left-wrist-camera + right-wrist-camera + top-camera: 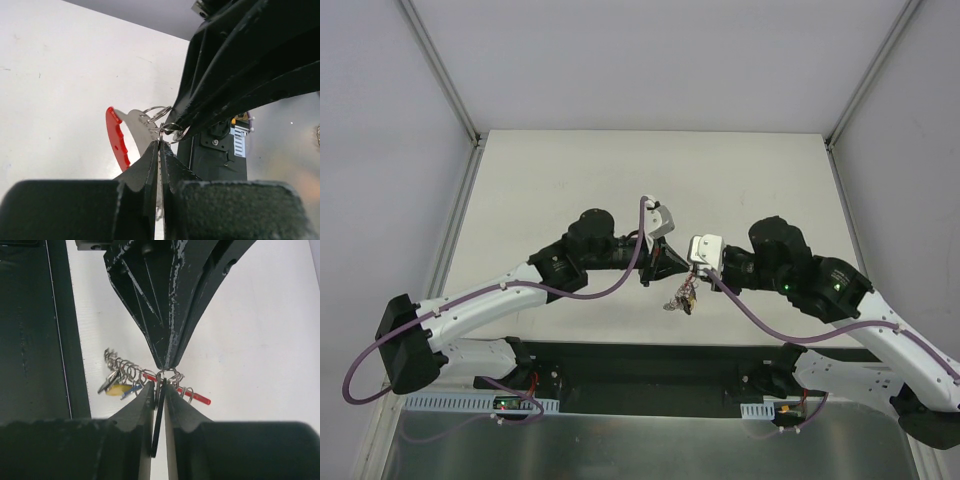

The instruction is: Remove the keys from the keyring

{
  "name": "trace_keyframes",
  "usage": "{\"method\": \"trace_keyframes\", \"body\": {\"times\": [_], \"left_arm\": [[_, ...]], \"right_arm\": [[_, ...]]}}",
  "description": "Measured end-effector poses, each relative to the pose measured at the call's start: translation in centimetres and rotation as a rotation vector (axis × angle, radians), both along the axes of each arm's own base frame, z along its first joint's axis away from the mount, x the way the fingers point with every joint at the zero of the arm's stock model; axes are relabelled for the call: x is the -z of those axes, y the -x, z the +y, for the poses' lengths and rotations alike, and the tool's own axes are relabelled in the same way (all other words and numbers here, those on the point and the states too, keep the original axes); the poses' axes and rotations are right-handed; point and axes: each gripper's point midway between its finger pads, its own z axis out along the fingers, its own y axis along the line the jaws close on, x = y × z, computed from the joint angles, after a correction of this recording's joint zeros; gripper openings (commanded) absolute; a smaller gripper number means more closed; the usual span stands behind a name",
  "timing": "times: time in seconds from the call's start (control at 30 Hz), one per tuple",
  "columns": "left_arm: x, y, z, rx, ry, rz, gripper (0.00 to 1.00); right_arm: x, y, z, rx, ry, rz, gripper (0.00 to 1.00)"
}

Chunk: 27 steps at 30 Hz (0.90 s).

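Both grippers meet tip to tip in mid-air over the white table (570, 180). My left gripper (160, 142) is shut on the thin silvery keyring (169, 128), with a red key head (116, 137) hanging beside it. In the right wrist view the keyring (168, 373) sits at the tip of the left gripper's fingers (165, 315). My right gripper (159, 384) has its jaws slightly parted, and a flat black key (157, 425) hangs between them with gaps beside it. The keys (120, 388), yellow and blue among them, dangle to the left on a string of small rings. From above, the bunch (683, 297) hangs below both tips.
A dark base plate (640, 365) lies along the near table edge under the arms. The metal frame rails (455, 215) border the table at left and right. A purple cable (610, 285) loops off each arm.
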Motion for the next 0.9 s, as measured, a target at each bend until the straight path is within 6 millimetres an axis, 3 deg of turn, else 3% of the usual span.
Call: {"method": "trace_keyframes", "body": {"times": [0.13, 0.53, 0.67, 0.9], "left_arm": [[0.7, -0.5, 0.0, -0.026, -0.020, 0.009, 0.00], [1.0, -0.7, -0.1, -0.033, -0.030, 0.020, 0.00], [1.3, -0.7, -0.1, -0.035, -0.033, 0.036, 0.00], [1.1, -0.7, -0.5, -0.038, 0.029, 0.050, 0.00]], "right_arm": [[0.1, 0.0, -0.1, 0.008, 0.005, 0.010, 0.01], [0.6, -0.3, 0.1, 0.025, 0.020, 0.030, 0.01], [0.7, -0.5, 0.2, 0.038, 0.026, 0.041, 0.12], [-0.5, 0.0, 0.7, 0.062, -0.014, 0.111, 0.20]]}}
